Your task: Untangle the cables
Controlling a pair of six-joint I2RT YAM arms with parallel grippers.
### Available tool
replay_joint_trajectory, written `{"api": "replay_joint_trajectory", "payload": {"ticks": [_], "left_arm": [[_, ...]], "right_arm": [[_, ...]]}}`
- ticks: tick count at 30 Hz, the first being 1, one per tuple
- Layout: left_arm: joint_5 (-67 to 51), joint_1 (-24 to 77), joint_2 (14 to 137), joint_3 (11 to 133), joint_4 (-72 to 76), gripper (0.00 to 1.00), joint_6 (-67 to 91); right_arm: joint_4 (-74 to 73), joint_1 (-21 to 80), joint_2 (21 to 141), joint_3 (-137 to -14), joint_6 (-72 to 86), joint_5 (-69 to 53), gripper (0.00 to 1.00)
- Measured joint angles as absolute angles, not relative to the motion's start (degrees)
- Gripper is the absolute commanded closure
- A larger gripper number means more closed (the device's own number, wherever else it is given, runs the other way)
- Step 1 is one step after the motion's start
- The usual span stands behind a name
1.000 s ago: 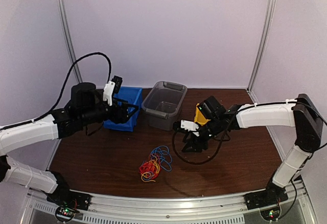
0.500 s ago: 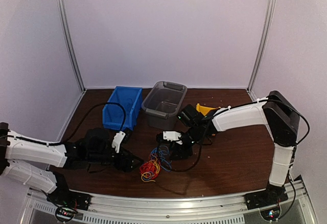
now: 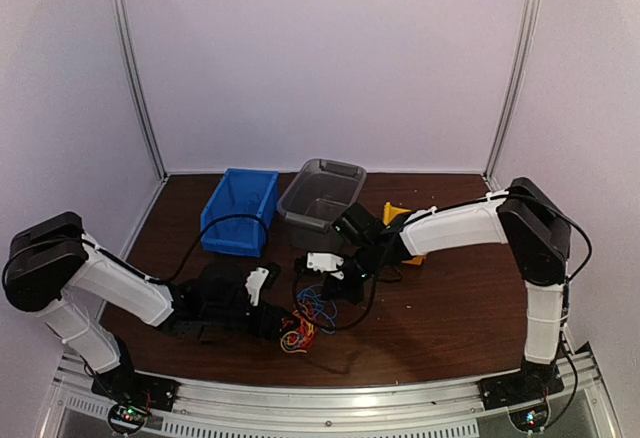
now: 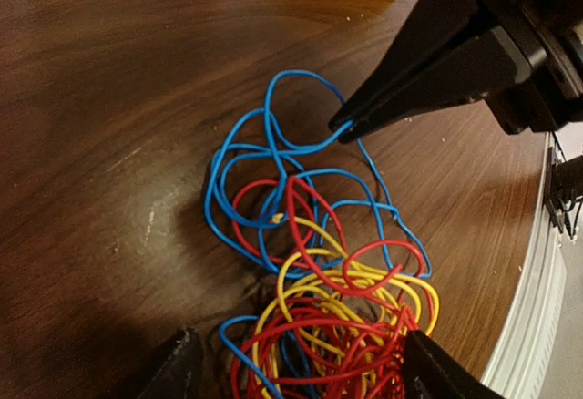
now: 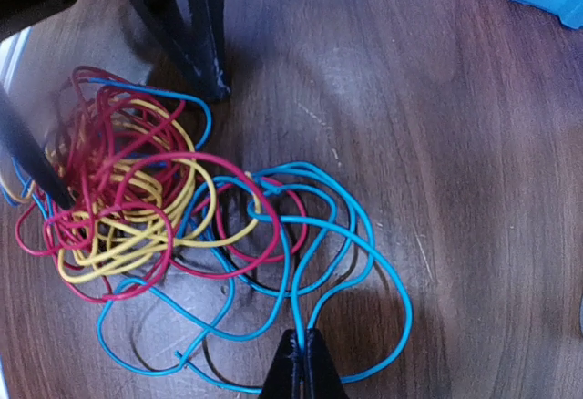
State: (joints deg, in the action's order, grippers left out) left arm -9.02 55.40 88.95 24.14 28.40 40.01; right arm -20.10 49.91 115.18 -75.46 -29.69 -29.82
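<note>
Dark brown wood makes up the table (image 3: 470,308), which is closed in by pale walls (image 3: 330,58). Toward the back, three bins are set in a row: a blue bin (image 3: 238,210) on the left, a grey bin (image 3: 321,194) just beside it, and a yellow bin (image 3: 393,214) on the right, largely hidden behind the right arm. The cables (image 3: 303,320) are found near the front middle of the table, well apart from the bins, as one loose tangle of red, yellow and blue strands. In the wrist views the red and yellow strands are seen wound into a dense clump (image 4: 337,326), while the blue cable (image 4: 270,148) is spread out from it in wide loops lying flat on the wood.

The left gripper (image 3: 278,323) is held low at the tangle with its fingers spread wide. The clump is straddled by them (one finger on each side), and whether the strands are touched cannot be told. The right gripper (image 3: 333,291) is lowered from the opposite side with its fingers pressed together at the tips, and a loop of the blue cable is pinched between them, at the edge of the tangle away from the clump. The two grippers are set near each other, with the tangle between them.
</note>
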Motion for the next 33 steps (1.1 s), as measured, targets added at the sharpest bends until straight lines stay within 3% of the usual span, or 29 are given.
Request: {"api": "replay_joint_trajectory", "payload": {"ticks": [8,13,24,27,33], "left_arm": [[-6.63,55.55,92.99,26.89,28.82,0.54,41.06],[-6.39,55.57,94.24,26.89,30.52,0.58,41.15],[-6.33,55.55,94.87,26.92,31.42,0.58,41.28],[-6.31,55.55,94.89,26.92,31.46,0.54,41.28],[-5.93,55.61,92.49,27.22,28.49,0.31,40.23]], "right_arm": [[-21.87,43.94,104.90,-74.11,-26.98,-32.67,1.00],[-22.59,36.84,93.10,-76.55,-24.91,-35.18,1.00],[-26.92,25.45,83.70,-92.31,-20.08,-40.38,1.00],[-28.01,23.09,83.02,-99.15,-19.22,-41.32,1.00],[-30.11,23.29,79.77,-101.67,-19.03,-45.45,1.00]]}}
